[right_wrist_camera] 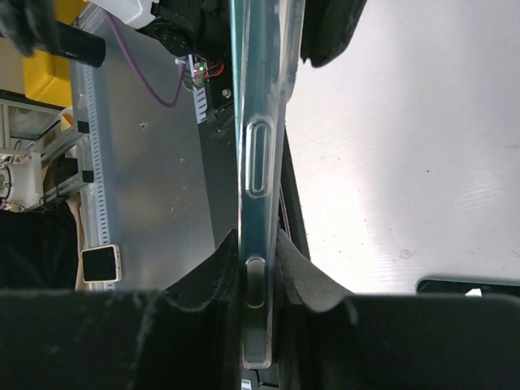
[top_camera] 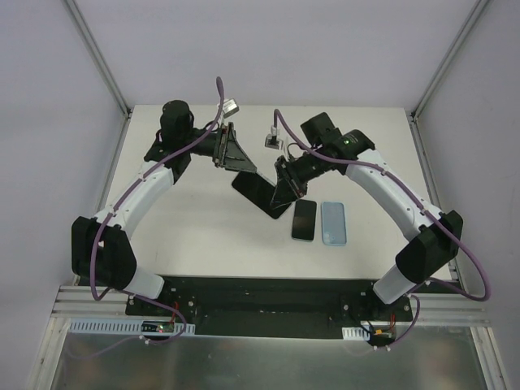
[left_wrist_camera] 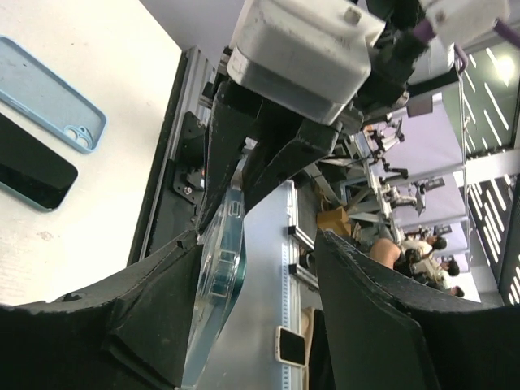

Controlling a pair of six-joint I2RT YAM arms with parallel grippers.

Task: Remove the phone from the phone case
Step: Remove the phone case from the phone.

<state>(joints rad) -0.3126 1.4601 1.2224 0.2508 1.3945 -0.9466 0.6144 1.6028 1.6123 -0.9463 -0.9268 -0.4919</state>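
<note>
A dark phone in a clear case (top_camera: 262, 193) is held tilted above the table between both arms. My right gripper (top_camera: 284, 188) is shut on its edge; in the right wrist view the fingers (right_wrist_camera: 305, 268) pinch the clear case (right_wrist_camera: 260, 122) from both sides near a side button. My left gripper (top_camera: 242, 161) is at the phone's far upper end. In the left wrist view its jaws (left_wrist_camera: 258, 244) stand wide apart, with the clear case's edge (left_wrist_camera: 215, 276) lying against the left finger (left_wrist_camera: 154, 301) only.
A second black phone (top_camera: 304, 219) and an empty light blue case (top_camera: 333, 223) lie side by side on the white table (top_camera: 195, 236) right of centre. They also show in the left wrist view, the case (left_wrist_camera: 53, 93) above the phone (left_wrist_camera: 32, 171).
</note>
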